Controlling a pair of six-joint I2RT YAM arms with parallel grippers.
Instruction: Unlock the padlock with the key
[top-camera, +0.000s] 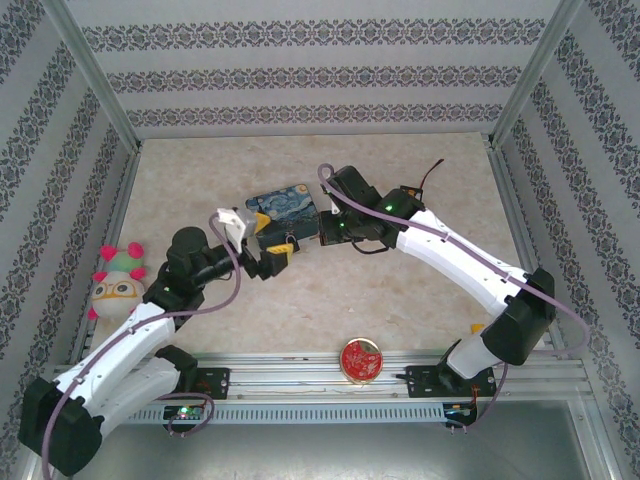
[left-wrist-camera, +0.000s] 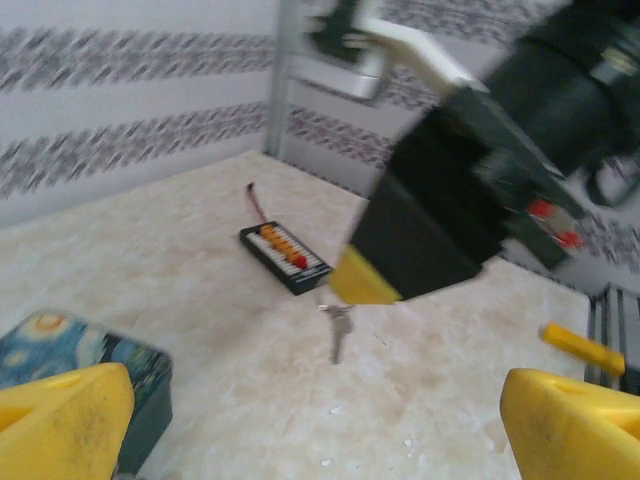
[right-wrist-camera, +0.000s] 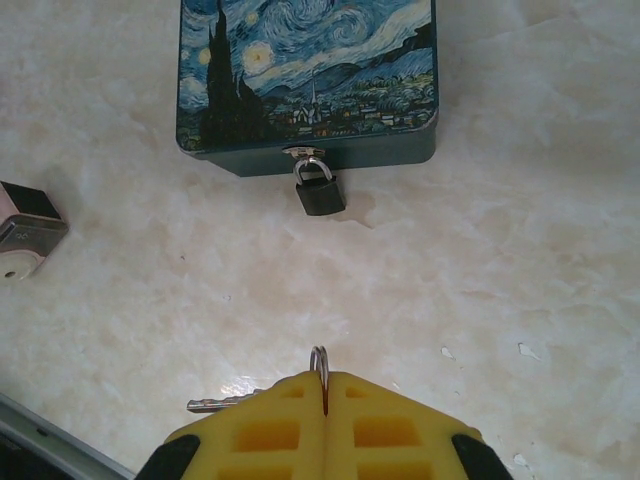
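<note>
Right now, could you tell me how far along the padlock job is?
Done: the right hand is shut on the key ring, with the key jutting sideways. In hand: it faces the padlock, apart from it. Left: the padlock hangs closed on the tin, key not yet inserted. The left hand is open, holding nothing.

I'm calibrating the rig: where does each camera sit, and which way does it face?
Top external: overhead behind the bases, looking down at the table; both arms.
Left wrist: raised, facing the right hand; open left hand at bottom.
Right wrist: faces tin and padlock; shut fingers pinch the key ring.
Shared: tin, all three.
</note>
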